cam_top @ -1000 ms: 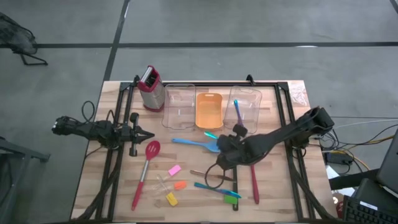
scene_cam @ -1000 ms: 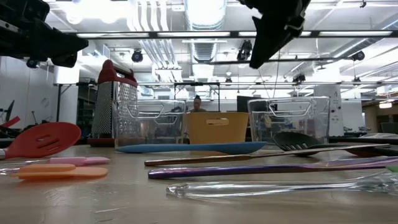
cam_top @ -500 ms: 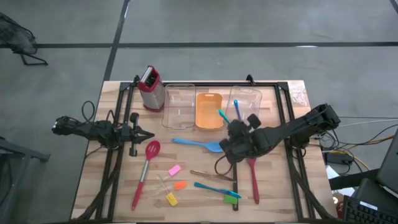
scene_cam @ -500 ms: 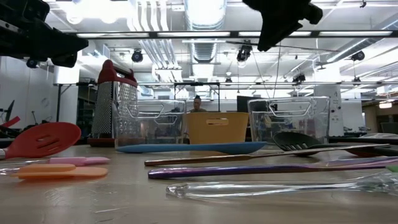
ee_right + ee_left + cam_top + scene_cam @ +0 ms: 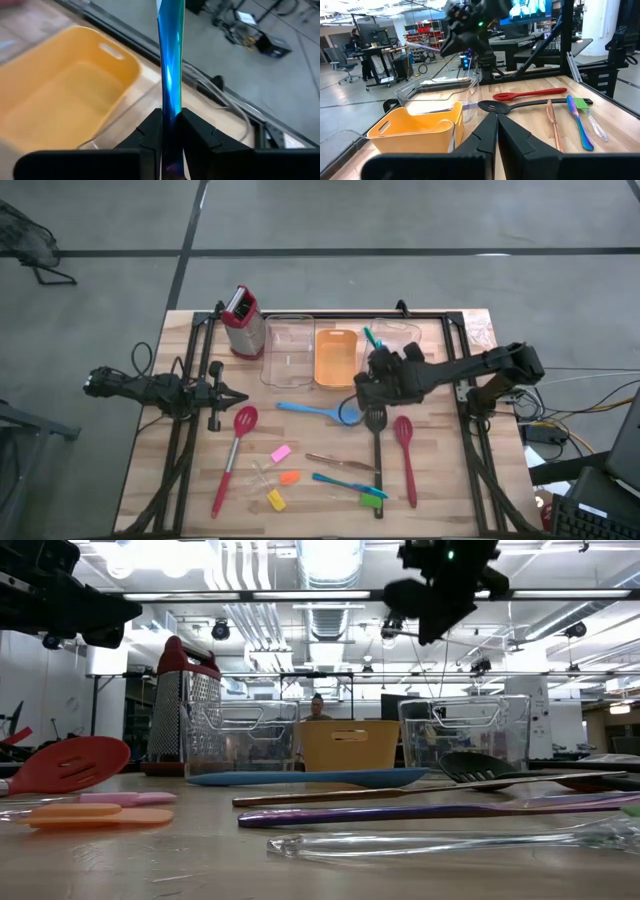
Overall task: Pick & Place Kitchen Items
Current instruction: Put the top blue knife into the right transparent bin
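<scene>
- My right end effector (image 5: 372, 368) hangs high above the tabletop (image 5: 300, 500), over the gap between the orange tray (image 5: 336, 358) and the right clear bin (image 5: 405, 340); there is open air all round it at that height.
- It is clamped narrowly on a thin teal-handled piece of cutlery (image 5: 170, 60), pinched between my two dark fingers (image 5: 150, 131).
- That piece's long axis runs straight out ahead of my fingers; from above, its free end (image 5: 369, 337) slants toward the far edge, over the right bin's far-left corner.
- Below my right arm lie a black slotted spoon (image 5: 376, 450) and a red spoon (image 5: 406, 455), handles pointing to the near edge, and a blue spoon (image 5: 315, 411) lying crosswise.
- Nearer the front edge sit more thin cutlery (image 5: 345, 482), a red slotted spoon (image 5: 236, 450) and small pink (image 5: 280, 452), orange (image 5: 289, 477) and yellow (image 5: 275, 500) pieces.
- Along the far edge stand a grater (image 5: 240, 320) and the left clear bin (image 5: 288, 352).
- My left end effector (image 5: 240, 397) waits at the left side, fingers pressed together, gripping nothing, with bare wood ahead.
</scene>
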`<state>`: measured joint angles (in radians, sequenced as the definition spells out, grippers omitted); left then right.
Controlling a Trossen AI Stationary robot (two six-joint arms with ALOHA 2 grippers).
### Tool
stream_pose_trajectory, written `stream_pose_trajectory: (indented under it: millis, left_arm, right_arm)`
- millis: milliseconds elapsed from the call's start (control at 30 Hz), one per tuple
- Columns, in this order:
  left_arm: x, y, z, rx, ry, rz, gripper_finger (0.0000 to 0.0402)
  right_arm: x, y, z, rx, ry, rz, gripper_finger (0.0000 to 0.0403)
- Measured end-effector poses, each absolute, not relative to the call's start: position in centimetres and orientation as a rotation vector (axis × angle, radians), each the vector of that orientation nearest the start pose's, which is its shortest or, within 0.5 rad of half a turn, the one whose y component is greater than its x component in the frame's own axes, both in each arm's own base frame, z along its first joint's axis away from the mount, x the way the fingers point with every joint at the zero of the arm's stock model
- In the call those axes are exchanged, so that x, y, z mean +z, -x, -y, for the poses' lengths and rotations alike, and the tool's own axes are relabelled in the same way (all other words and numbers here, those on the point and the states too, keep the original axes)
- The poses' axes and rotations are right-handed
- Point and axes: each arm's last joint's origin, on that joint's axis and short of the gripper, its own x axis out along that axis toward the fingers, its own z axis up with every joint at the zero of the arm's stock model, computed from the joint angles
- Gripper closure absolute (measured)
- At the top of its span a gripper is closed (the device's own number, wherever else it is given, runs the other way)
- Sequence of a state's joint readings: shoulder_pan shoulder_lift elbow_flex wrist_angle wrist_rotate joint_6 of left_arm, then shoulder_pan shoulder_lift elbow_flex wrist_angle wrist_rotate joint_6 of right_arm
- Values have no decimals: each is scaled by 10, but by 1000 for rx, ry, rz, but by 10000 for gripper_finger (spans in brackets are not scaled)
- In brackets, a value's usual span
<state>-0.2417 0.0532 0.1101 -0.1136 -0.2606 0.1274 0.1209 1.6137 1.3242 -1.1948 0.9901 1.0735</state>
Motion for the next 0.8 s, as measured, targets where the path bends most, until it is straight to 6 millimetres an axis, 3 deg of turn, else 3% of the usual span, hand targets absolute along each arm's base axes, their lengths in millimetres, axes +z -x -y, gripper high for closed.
stream_pose_trajectory:
  millis: [167, 400, 633, 800]
  left_arm:
    - [186, -92, 15, 16, -142, -56, 382]
    - [186, -92, 15, 16, -142, -56, 381]
    - [186, -92, 15, 16, -142, -56, 383]
    - [186, -92, 15, 16, -141, -56, 381]
  right_arm:
    - [262, -287, 12, -1313, -96, -742, 337]
    - [248, -282, 35, -1393, -172, -758, 355]
    - [229, -278, 47, -1413, -262, -792, 337]
    - [214, -282, 51, -1369, -270, -764, 346]
